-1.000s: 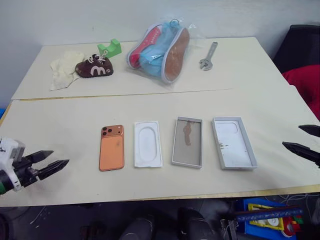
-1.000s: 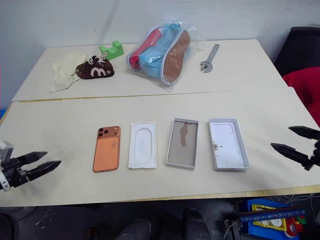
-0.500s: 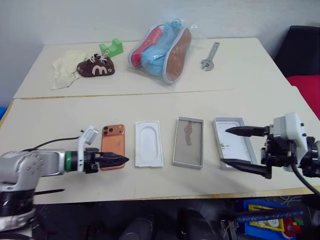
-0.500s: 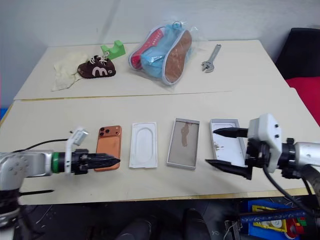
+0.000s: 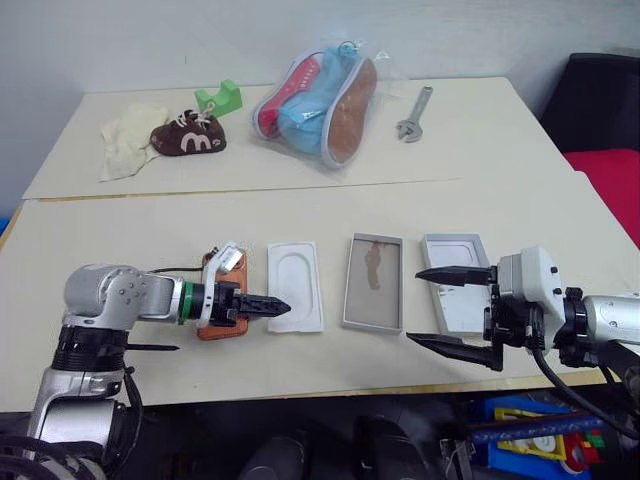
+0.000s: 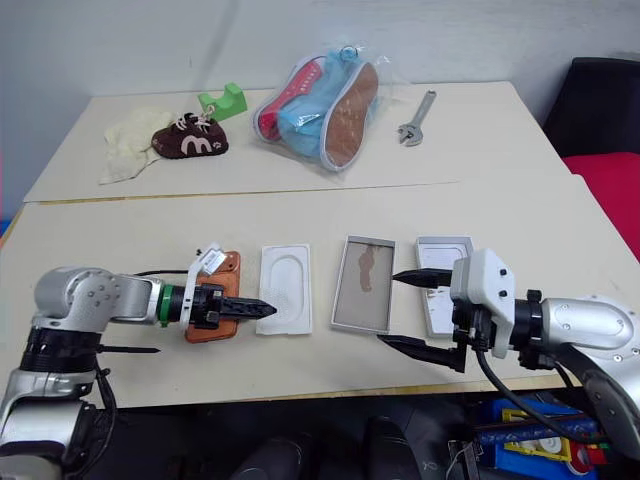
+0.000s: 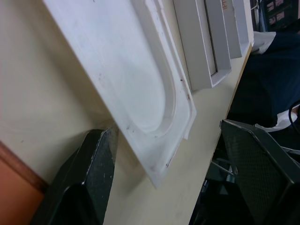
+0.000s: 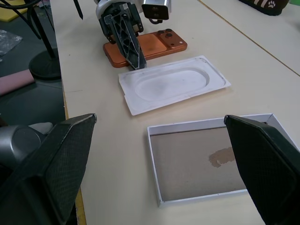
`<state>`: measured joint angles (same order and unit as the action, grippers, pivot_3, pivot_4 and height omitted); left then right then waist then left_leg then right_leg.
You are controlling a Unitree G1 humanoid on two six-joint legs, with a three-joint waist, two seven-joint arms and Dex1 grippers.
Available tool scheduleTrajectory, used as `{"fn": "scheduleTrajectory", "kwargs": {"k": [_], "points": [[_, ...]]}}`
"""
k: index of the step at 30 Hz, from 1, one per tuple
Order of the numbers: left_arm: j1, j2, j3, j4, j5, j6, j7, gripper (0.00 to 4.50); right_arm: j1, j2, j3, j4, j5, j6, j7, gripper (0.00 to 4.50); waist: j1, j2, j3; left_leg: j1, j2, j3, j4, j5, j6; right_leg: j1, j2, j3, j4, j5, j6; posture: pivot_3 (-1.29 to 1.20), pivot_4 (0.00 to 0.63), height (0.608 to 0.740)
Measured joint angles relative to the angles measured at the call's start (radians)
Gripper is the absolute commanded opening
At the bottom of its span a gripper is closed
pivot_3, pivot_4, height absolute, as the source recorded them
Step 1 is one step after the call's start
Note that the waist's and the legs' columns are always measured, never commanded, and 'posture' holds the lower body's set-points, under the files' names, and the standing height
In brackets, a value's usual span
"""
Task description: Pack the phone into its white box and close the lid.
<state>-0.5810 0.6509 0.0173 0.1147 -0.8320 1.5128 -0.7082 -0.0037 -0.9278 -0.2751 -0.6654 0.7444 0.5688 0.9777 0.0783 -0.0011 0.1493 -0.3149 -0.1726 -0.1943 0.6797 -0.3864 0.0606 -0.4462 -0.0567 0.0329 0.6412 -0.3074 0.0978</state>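
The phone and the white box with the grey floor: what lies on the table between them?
Between the phone and the white box lies the flat white insert with its oval recess, seen in both eye views.

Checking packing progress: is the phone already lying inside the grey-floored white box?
No, the phone lies on the table beside the white insert, and the white box holds nothing.

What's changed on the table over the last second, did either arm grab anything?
Both arms swung inward from the table's sides. The left gripper now reaches across the flat copper-orange phone, tips at the flat white insert with oval recess. The right gripper, wide open, hovers by the white-floored lid. Nothing grabbed. The grey-floored white box stayed put.
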Motion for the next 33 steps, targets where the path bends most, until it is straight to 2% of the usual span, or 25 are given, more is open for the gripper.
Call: {"fn": "scheduleTrajectory", "kwargs": {"k": [3,10,12,16,21,24,26,29,33], "points": [[0.001,-0.019,0.001,0.047,0.015,-0.019,0.0,1.99,0.021,0.0,0.001,-0.004,-0.019,-0.004,-0.009,4.5,0.007,0.0,0.0,0.0,-0.001,0.0,0.002,0.0,0.0,0.0,0.0,0.0,0.001,0.0,0.0,0.0,0.15,0.74],[-0.007,-0.075,0.046,0.082,0.038,-0.009,0.022,0.04,0.033,0.0,0.032,-0.009,-0.06,-0.023,-0.009,4.5,0.008,0.003,-0.003,0.0,-0.002,0.0,0.002,0.0,0.0,0.001,-0.002,0.0,0.001,0.0,0.0,0.0,0.15,0.74],[-0.02,-0.113,0.104,0.106,0.04,0.018,0.047,0.04,0.033,0.0,0.036,-0.009,-0.07,-0.024,-0.006,4.5,0.01,0.006,-0.005,0.0,-0.003,0.0,0.003,0.0,0.001,0.001,-0.002,0.0,0.002,0.0,0.0,0.0,0.15,0.74],[-0.021,-0.128,0.144,0.103,0.041,0.049,0.07,0.04,0.026,-0.013,0.094,0.001,-0.137,-0.053,0.011,4.5,0.007,0.005,-0.005,0.001,-0.003,0.0,0.003,0.0,0.001,0.001,-0.002,0.0,0.003,0.0,0.0,0.0,0.15,0.74],[0.005,-0.097,0.193,0.094,0.016,0.081,0.073,0.04,-0.063,-0.001,0.312,0.058,-0.319,-0.128,0.014,4.5,-0.007,0.005,-0.005,0.001,-0.002,0.0,0.002,0.0,0.0,-0.001,-0.001,0.0,0.003,0.0,0.0,0.0,0.15,0.74],[0.05,0.018,0.188,0.083,-0.03,0.093,0.044,0.0,-0.143,0.051,0.427,0.136,-0.428,-0.158,-0.008,3.9,-0.03,0.002,-0.004,0.001,0.0,0.001,0.001,-0.001,-0.002,-0.003,0.0,-0.001,0.004,-0.001,-0.001,0.0,0.15,0.74],[0.067,0.092,0.175,0.083,-0.071,0.1,0.026,0.0,-0.176,0.092,0.497,0.219,-0.502,-0.178,-0.023,3.03,-0.033,0.001,-0.004,-0.001,0.001,0.001,0.001,-0.002,-0.003,-0.005,0.001,-0.002,0.005,-0.001,-0.002,0.0,0.15,0.74],[0.069,0.136,0.166,0.068,-0.112,0.1,0.015,0.0,-0.206,0.134,0.551,0.297,-0.554,-0.214,-0.024,2.12,-0.028,0.001,-0.004,-0.002,0.0,0.0,0.002,-0.002,-0.003,-0.006,0.0,-0.003,0.005,-0.001,-0.002,0.0,0.15,0.74],[0.065,0.148,0.158,0.051,-0.162,0.101,0.024,0.0,-0.233,0.172,0.583,0.37,-0.592,-0.287,-0.008,0.67,-0.026,0.001,-0.003,-0.003,-0.002,0.0,0.002,-0.002,-0.002,-0.006,-0.002,-0.003,0.005,-0.001,-0.003,0.0,0.15,0.74]]}}
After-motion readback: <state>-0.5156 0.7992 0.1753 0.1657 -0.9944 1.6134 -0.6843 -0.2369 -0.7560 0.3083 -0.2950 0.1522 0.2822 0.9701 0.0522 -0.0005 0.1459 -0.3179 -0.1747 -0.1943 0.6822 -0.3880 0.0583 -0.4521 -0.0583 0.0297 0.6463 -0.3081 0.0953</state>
